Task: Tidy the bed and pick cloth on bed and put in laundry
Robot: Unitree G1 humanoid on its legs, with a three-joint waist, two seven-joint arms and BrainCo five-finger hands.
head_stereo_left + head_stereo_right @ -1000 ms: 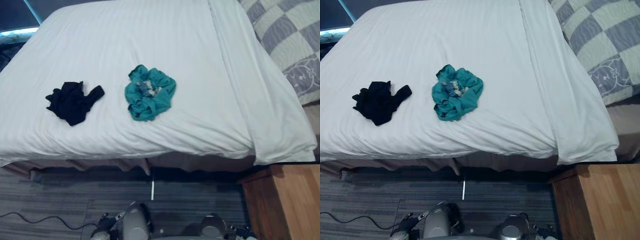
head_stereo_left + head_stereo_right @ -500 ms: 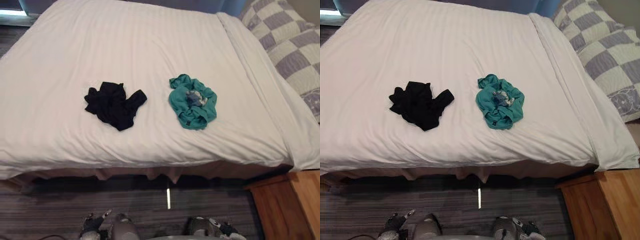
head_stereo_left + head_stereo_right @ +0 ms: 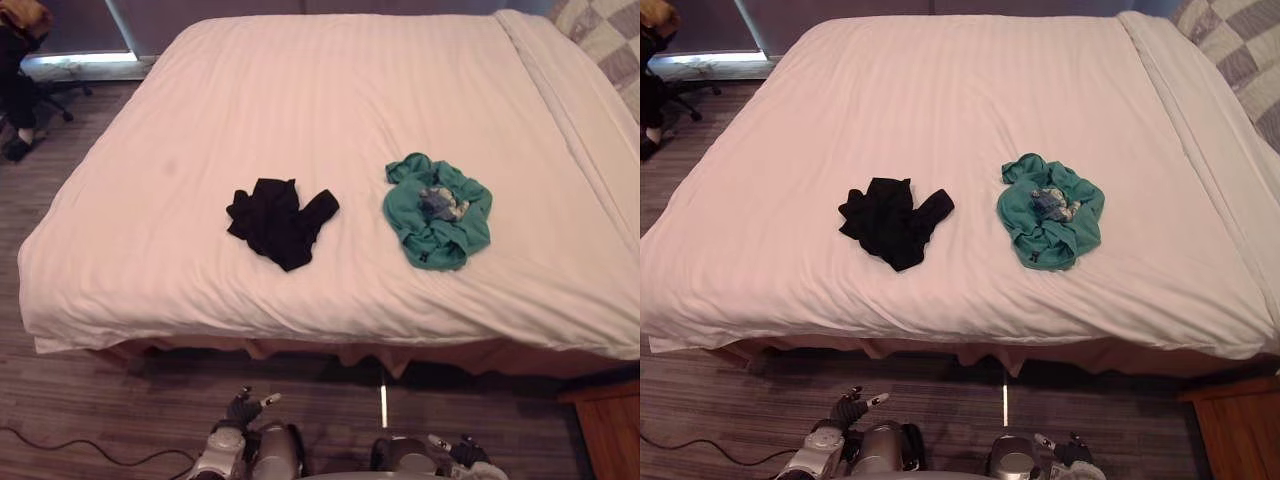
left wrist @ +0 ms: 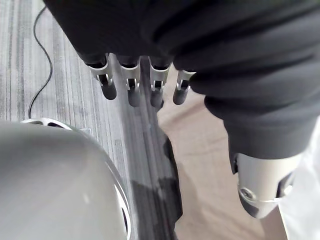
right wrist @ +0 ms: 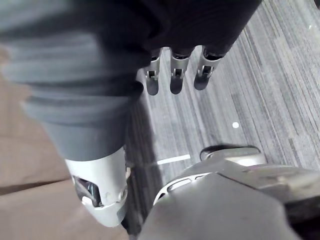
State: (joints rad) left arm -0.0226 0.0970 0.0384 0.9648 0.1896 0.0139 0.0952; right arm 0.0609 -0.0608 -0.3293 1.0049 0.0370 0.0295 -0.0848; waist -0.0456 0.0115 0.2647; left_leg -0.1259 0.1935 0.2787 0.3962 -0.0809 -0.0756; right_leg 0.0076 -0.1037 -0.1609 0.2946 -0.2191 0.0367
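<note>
- Camera's swung left along the bed (image 3: pixel 300 90) since a second ago, and the clothes on it haven't budged; the floor (image 3: pixel 90 410) off the bed's left side is in sight.
- Teal cloth (image 3: pixel 437 210) sits bunched on the bed, right of its middle.
- Black cloth (image 3: pixel 281 220) lies crumpled near the bed's middle, apart from the teal one.
- Left hand (image 3: pixel 243 408) and right hand (image 3: pixel 1072 452) hang below the bed's near edge, fingers straight, both empty.

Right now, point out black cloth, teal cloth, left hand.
black cloth (image 3: pixel 281 221), left eye view, middle of the heap.
teal cloth (image 3: pixel 430 245), left eye view, its near fold.
left hand (image 4: pixel 132 92), left wrist view, on a finger.
</note>
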